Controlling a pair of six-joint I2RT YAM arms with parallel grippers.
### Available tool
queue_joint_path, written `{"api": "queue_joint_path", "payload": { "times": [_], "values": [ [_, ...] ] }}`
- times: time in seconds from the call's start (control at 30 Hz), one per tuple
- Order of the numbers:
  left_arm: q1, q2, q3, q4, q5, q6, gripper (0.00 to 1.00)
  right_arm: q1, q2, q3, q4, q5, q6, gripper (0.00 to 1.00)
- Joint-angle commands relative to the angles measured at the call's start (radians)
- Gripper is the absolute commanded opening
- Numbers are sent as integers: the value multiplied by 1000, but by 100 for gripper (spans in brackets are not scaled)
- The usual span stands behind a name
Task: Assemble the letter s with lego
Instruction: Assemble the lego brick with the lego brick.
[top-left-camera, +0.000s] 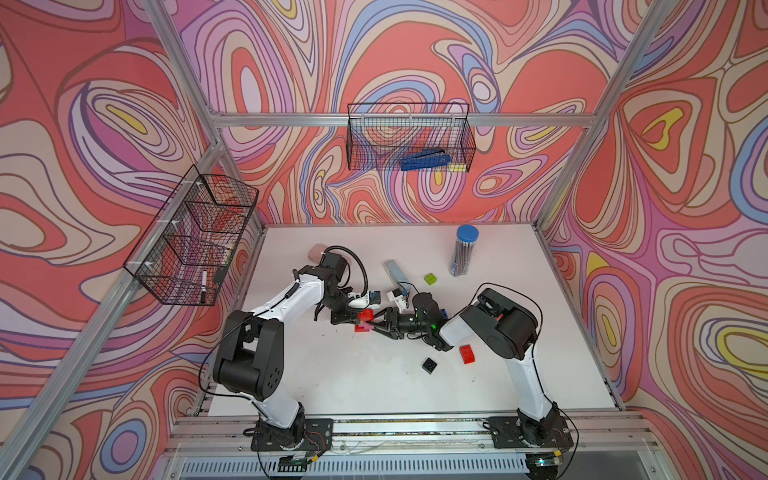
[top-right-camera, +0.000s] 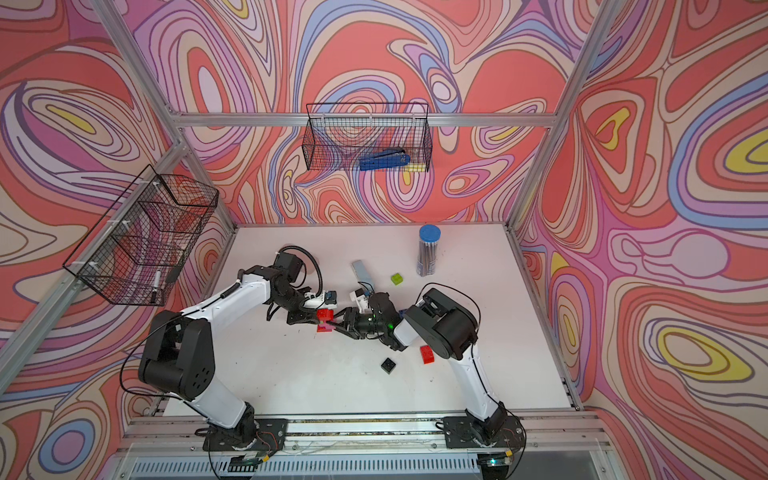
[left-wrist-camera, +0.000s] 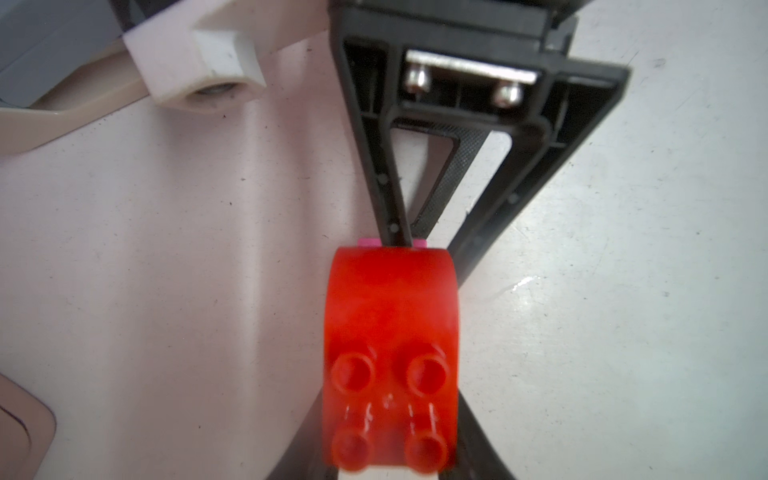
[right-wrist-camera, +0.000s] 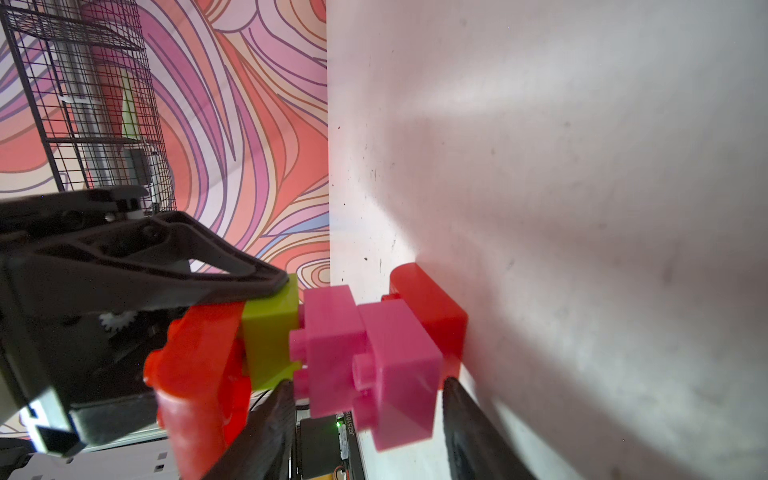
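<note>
Top views show the stack (top-left-camera: 363, 325) mid-table (top-left-camera: 332, 374), between two grippers that face each other; the left gripper (top-left-camera: 360, 316) is clamped shut on the top red brick (top-left-camera: 365, 313); the right gripper (top-left-camera: 377, 326) reaches in lower down from the opposite side.

Right wrist view gives the order of the stack, counting away from the table: bottom red brick (right-wrist-camera: 432, 311) resting on the surface, two pink bricks (right-wrist-camera: 395, 357) stepped one on the other, a lime brick (right-wrist-camera: 270, 332), then the top red brick; a left finger (right-wrist-camera: 232, 270) lies against the lime brick as well; the right gripper is partly closed, its fingers (right-wrist-camera: 270, 432) set against either side of the pink bricks, holding them as far as this view shows.

Left wrist view looks onto the studs of the top red brick, which sits between the left fingers, with slivers of pink showing past its far edge.

Loose lego lies around: a loose lime brick (top-left-camera: 430, 279) toward the back, near the tube (top-left-camera: 463, 251); a black brick (top-left-camera: 429, 365) and a loose red brick (top-left-camera: 467, 354) nearer the front, apart from each other; a blue brick (top-left-camera: 444, 312) half hidden by the right arm; a pale blue oblong thing lies behind the grippers.
</note>
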Motion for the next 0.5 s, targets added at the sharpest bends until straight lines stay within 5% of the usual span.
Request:
{"api": "queue_joint_path", "payload": {
  "times": [0.0, 0.47],
  "values": [
    [17, 15, -27, -35, -51, 25, 20, -14, 50, -29, -140, 34, -5, 57],
    [15, 27, -47, -17, -32, 18, 20, -14, 53, -25, -132, 26, -5, 57]
  ]
}}
